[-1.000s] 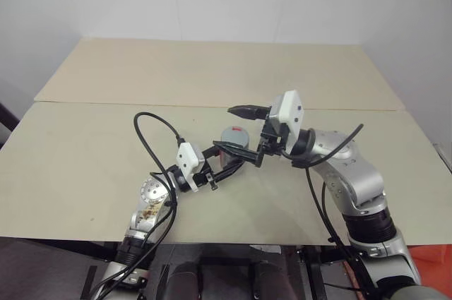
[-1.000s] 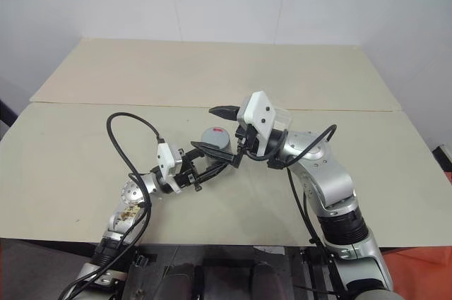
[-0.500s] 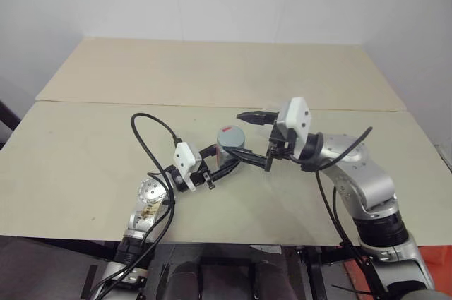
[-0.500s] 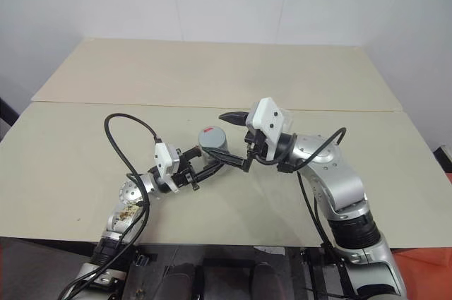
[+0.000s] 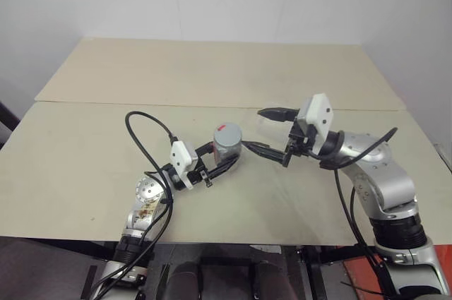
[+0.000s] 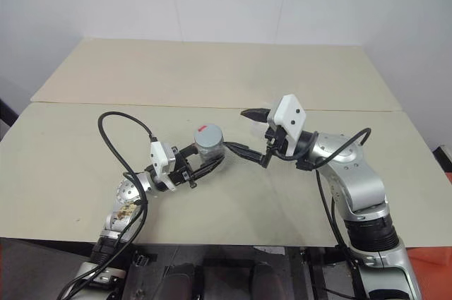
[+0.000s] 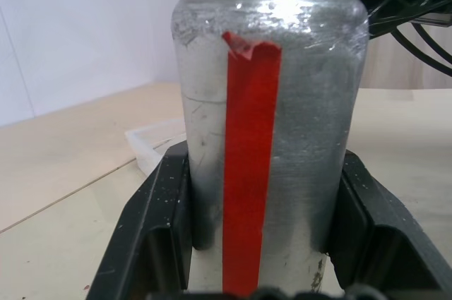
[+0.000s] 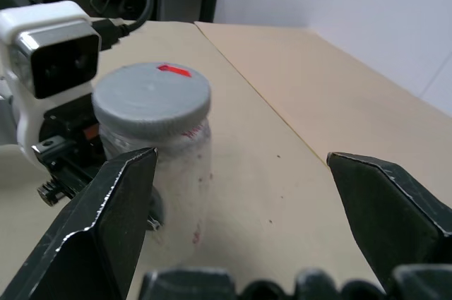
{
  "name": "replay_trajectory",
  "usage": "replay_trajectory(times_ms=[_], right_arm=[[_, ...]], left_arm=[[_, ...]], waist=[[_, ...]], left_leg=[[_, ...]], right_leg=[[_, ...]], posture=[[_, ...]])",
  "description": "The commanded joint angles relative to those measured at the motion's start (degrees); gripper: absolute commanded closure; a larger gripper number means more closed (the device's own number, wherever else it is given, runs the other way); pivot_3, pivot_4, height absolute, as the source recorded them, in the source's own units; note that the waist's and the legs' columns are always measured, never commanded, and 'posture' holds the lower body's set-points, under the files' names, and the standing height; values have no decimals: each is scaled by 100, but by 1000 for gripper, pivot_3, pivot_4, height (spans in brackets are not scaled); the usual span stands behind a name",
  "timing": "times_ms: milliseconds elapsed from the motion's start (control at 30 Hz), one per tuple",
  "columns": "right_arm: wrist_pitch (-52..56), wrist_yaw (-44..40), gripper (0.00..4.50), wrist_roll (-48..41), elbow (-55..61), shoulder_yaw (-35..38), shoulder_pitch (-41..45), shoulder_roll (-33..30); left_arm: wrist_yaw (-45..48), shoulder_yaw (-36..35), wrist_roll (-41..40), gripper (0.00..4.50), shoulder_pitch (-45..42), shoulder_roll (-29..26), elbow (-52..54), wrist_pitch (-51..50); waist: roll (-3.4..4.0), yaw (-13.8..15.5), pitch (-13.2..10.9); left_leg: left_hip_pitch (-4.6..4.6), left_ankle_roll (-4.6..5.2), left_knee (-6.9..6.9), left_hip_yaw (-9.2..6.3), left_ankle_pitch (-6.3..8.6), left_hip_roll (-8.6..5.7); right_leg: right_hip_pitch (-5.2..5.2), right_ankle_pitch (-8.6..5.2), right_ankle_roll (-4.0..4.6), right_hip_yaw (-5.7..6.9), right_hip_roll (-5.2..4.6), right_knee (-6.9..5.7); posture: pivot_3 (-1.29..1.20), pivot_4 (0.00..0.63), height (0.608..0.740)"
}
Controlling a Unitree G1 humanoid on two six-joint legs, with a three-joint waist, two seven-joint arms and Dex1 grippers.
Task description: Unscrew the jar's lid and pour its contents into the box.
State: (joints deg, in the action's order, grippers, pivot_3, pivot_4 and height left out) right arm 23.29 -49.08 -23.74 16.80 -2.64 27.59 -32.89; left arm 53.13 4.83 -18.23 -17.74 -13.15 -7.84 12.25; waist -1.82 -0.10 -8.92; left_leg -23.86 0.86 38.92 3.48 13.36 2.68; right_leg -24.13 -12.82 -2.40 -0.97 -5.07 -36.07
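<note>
1. Pale wooden table (image 5: 92,152), two boards butted together, carries everything.
2. The right gripper (image 5: 272,130) hangs just beside the jar, apart from it, its black fingers (image 8: 113,208) spread wide with nothing between them.
3. The left gripper (image 5: 224,162) has its jaws clamped tight around the jar's body, holding it upright above the table.
4. The silvery jar (image 7: 268,102) shows a red stripe down its side.
5. The grey lid (image 8: 152,95) sits on the jar.
6. A clear box (image 7: 155,146) rests on the table behind the jar.
</note>
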Motion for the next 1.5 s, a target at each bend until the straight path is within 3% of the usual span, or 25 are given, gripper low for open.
replay_trajectory(times_ms=[33,167,367,767,1500], right_arm=[[-130,-315,22,-156,239,229,-147,-265],[31,-550,22,-530,734,238,-313,-380],[419,246,22,-496,1074,-133,34,273],[480,928,22,11,629,-698,462,1049],[357,756,22,-25,660,-135,3,405]], left_arm=[[36,-10,-45,2408,-118,15,20,157],[14,-3,13,2408,-183,43,-75,230],[-8,21,44,2408,-204,71,-107,319],[-122,125,94,2408,-145,158,-41,390],[-76,67,33,2408,-185,93,-149,436]], waist=[[0,5,0],[-1,26,0],[-1,-28,0],[-1,12,0],[-1,6,0]], left_leg=[[0,0,0,0,0,0],[0,0,0,0,0,-1],[2,0,1,-4,0,3],[-1,0,3,-3,0,1],[-1,0,2,-2,0,1]], right_leg=[[1,0,0,0,0,1],[2,0,0,0,-1,2],[1,0,0,-1,5,-3],[0,1,0,1,2,-2],[0,1,0,0,2,0]], posture=[[0,150,740],[0,150,740],[0,150,740],[0,150,740],[0,150,740]])
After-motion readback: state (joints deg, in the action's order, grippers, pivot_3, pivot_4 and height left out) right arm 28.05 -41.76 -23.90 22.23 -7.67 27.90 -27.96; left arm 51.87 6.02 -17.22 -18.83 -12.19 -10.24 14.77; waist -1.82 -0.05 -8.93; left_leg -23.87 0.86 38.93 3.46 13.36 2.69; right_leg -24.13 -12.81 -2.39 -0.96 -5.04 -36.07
